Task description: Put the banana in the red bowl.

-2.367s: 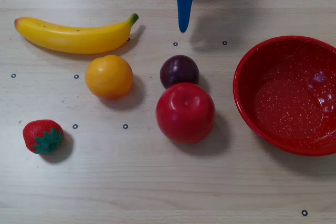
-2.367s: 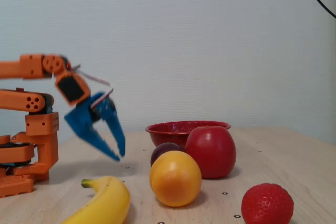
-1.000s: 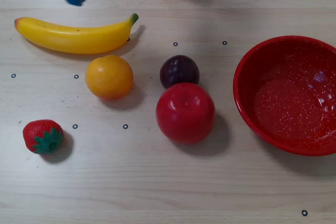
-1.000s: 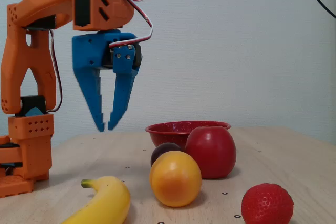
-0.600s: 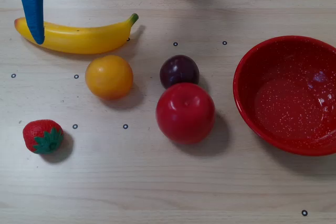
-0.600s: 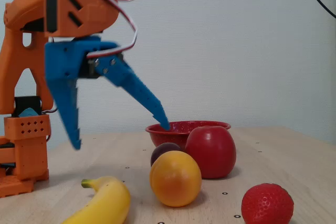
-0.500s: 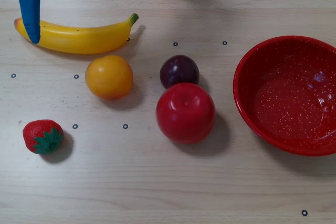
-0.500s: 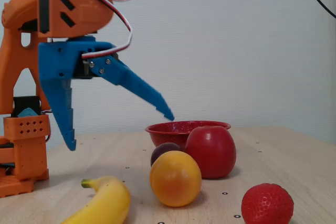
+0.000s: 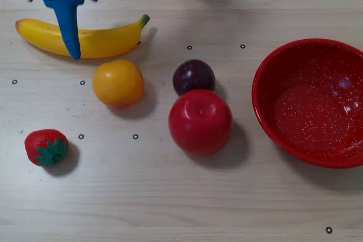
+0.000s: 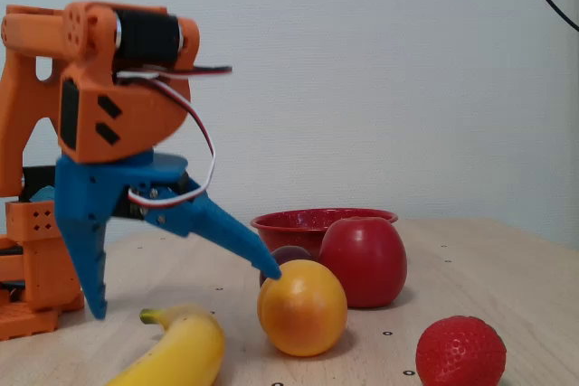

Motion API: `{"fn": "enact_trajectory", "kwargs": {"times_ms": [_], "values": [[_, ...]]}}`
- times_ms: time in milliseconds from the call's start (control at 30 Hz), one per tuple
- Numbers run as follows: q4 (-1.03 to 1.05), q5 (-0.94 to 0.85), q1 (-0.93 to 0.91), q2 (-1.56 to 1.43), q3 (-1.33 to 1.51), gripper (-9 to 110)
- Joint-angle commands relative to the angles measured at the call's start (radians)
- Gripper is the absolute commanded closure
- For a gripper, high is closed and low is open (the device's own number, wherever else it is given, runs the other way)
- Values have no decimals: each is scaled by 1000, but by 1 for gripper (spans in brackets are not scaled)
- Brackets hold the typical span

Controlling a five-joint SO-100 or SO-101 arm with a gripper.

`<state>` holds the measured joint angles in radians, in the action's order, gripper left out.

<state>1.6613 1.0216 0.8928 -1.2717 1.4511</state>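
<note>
The yellow banana point(image 9: 99, 41) lies on the table at the upper left of the overhead view, its green stem tip pointing right. In the fixed view its stem end point(image 10: 181, 350) shows at the bottom. My blue gripper point(image 9: 84, 26) hangs over the banana's middle with its jaws wide open and empty point(image 10: 181, 291). One finger point(image 10: 86, 259) points down on the base side of the banana, and the other point(image 9: 71, 32) reaches across above it. The red bowl point(image 9: 266, 106) stands empty at the right; its rim point(image 10: 317, 220) shows behind the fruit.
An orange fruit point(image 9: 118, 83) sits just below the banana, close to the long finger. A dark plum point(image 9: 193, 76) and a red apple point(image 9: 199, 121) lie between the banana and the bowl. A strawberry point(image 9: 45, 147) lies at the lower left. The arm's orange base point(image 10: 32, 259) stands behind.
</note>
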Motion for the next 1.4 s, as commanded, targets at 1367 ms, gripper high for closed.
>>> {"fn": "enact_trajectory", "kwargs": {"times_ms": [1367], "values": [[-370,14,-37,18,91,34]]}}
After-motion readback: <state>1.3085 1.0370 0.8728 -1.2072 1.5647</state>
